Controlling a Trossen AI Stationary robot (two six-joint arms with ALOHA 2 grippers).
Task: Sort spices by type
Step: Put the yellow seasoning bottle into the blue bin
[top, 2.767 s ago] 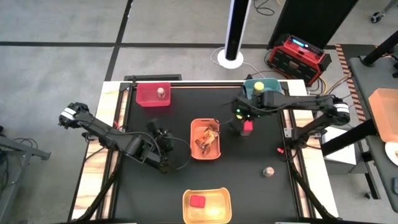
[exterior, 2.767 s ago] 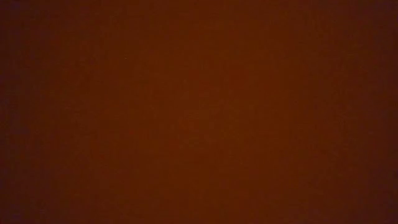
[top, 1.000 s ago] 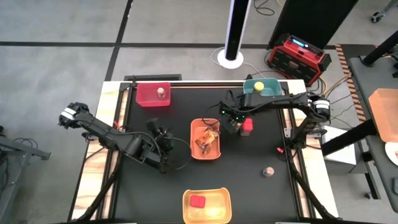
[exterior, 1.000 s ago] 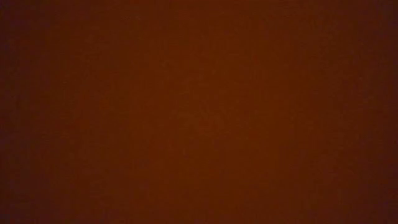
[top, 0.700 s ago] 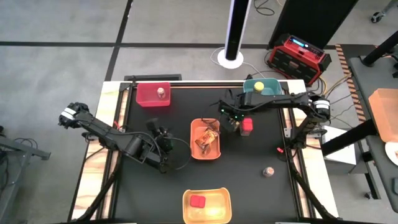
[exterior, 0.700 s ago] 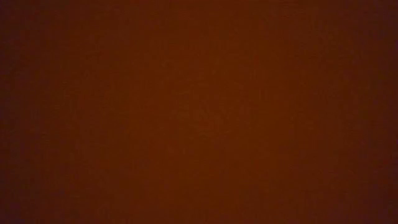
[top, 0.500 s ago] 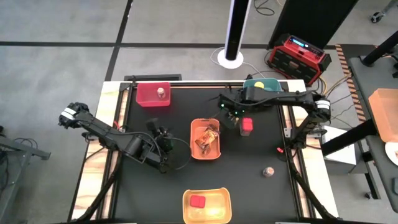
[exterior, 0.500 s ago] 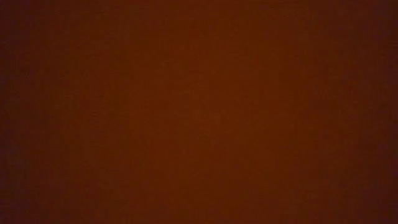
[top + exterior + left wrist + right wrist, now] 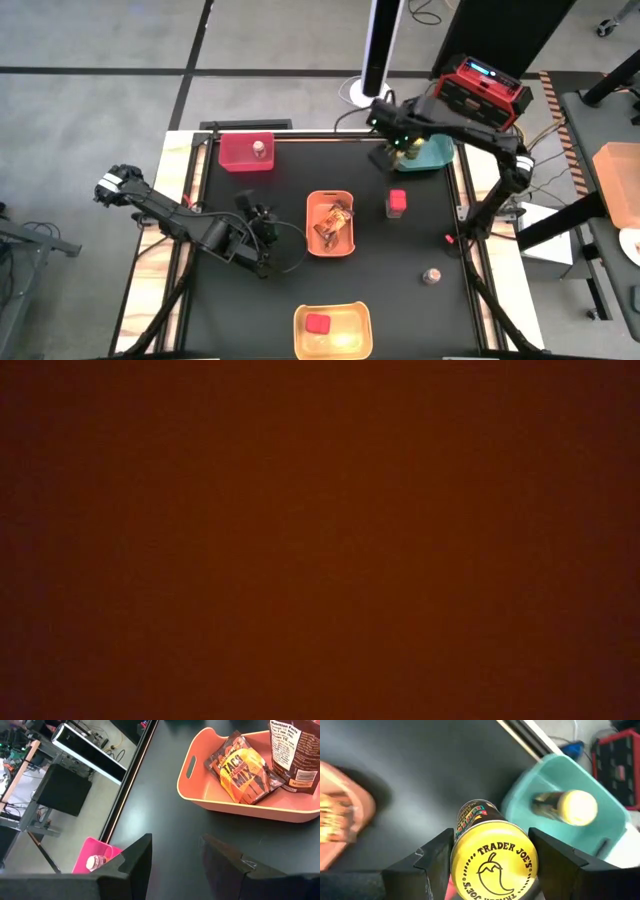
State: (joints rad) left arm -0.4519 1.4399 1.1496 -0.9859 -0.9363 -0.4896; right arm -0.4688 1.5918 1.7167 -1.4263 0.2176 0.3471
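Holding a jar (image 9: pixel 492 855) with a yellow pepper lid, your right gripper (image 9: pixel 492 857) hangs by the teal bin (image 9: pixel 432 153) at the tabletop's far edge.

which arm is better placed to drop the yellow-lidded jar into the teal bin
Right. Its tool already grips the yellow-lidded glass spice jar beside the teal plastic bin. The left tool sits empty near the orange plastic bin.

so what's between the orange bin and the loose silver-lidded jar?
Mostly bare black table in the high view. Between the orange bin and the silver-lidded jar nothing stands; the red cube box sits off that line, farther back.
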